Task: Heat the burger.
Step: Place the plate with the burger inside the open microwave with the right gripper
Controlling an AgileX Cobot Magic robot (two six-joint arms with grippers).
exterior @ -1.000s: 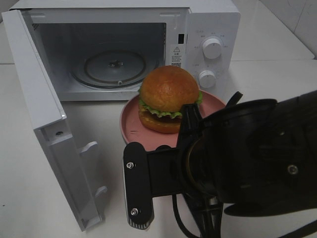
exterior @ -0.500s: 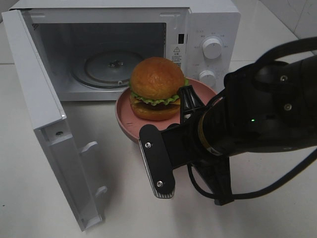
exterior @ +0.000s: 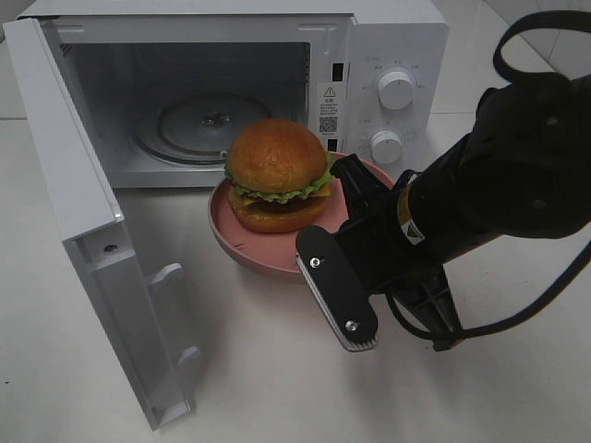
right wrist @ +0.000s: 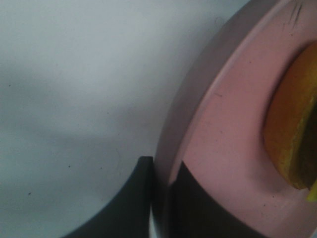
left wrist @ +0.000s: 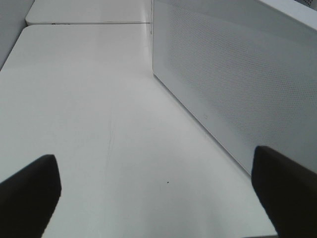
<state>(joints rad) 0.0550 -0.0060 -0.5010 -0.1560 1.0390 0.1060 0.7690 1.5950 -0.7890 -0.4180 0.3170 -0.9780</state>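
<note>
Exterior high view: plain white table with a seam running behind the microwave, and a bit of pale tiled wall in the far right corner. The microwave's door hangs wide open to the left, so the glass turntable inside is easy to see.

The burger sits on a pink plate right in front of the open cavity, just outside it. It's round, so there's no real long axis. The dome points up and leans a little toward the door side, because the plate is tipped and shows some of its underside.

Right wrist cam has the right gripper pinched on the plate's rim, one dark finger on each side.

Left gripper is spread wide with nothing between its fingers. It hangs over bare table next to a white panel with a fine dot pattern.
</note>
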